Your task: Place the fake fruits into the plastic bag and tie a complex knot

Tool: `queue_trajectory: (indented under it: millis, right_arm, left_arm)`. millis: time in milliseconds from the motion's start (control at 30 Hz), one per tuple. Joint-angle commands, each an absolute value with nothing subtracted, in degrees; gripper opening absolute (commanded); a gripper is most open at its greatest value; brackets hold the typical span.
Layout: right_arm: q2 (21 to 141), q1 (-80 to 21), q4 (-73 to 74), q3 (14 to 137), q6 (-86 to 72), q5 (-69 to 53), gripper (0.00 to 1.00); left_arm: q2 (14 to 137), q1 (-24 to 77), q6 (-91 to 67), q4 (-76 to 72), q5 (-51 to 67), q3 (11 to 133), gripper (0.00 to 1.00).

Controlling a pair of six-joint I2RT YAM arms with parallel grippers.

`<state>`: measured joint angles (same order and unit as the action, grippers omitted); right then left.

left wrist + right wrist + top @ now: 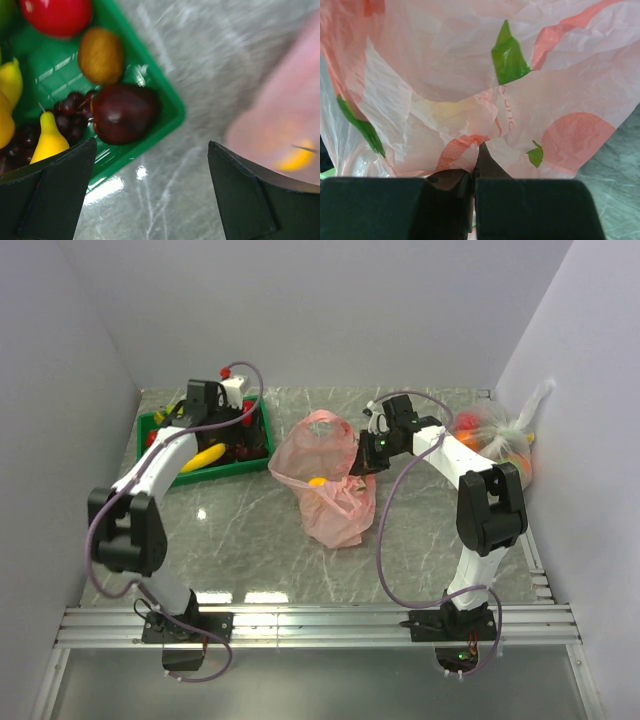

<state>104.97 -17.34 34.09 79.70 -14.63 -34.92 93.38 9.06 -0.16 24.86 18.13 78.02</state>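
The pink plastic bag [322, 490] stands open mid-table with a yellow fruit [318, 481] inside. My right gripper [362, 462] is shut on the bag's right rim; in the right wrist view its tips [476, 150] pinch the crinkled pink film [470, 75], and a yellowish shape [447, 110] shows through it. My left gripper [243, 418] is open and empty above the right corner of the green tray [150, 423]. The left wrist view shows, beyond the gripper [151, 144], a dark red apple [122, 112], grapes [70, 115], a yellow pear [47, 140], a brown fruit [100, 55] and a red apple [57, 15].
A clear bag [500, 435] of fruits with a white tufted top lies at the right wall. A banana [203, 458] lies in the tray's front. The pink bag [280, 120] shows blurred at the right of the left wrist view. Walls close in left, right and back.
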Motion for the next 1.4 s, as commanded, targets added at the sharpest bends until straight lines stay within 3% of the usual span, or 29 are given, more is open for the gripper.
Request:
queue_trajectory:
  millis: [0,300,467,800,900,1000,1100,1367]
  right_arm:
    - [102.0,-17.0,33.9,79.4,-12.9,-34.0,0.0]
    - [102.2,-16.8,34.7,80.0,-12.1,-33.6,0.0]
    - [102.5,-16.7,34.6,79.9,-12.2,-33.7,0.0]
    - [102.8,-16.2,35.1,80.2,-11.9,-33.6,0.0]
    - [102.9,-16.2,35.2,80.2,-11.8,-33.6,0.0]
    - [102.9,-16.2,35.1,80.3,-11.8,-33.6,0.0]
    - [102.7,-16.1,34.9,80.1,-12.0,-33.6,0.0]
    - [102.7,-16.1,34.5,79.6,-12.4,-33.6,0.0]
  left_arm:
    - [98.9,9.3,-1.4,26.2,11.9,83.2,0.99]
    - [108.4,9.4,1.2,27.8,10.5,88.2,0.99]
    - [111.1,9.7,1.2,28.1,10.7,89.6,0.95]
    - [114.7,10.0,0.4,29.6,11.8,90.2,0.98]
    - [115.0,10.0,0.4,30.3,12.4,90.7,0.91]
    - [114.3,9.9,0.4,30.6,12.8,91.4,0.79]
    - [112.3,9.9,0.6,30.7,12.6,92.4,0.59]
    - [106.6,9.8,1.4,31.4,10.8,92.7,0.38]
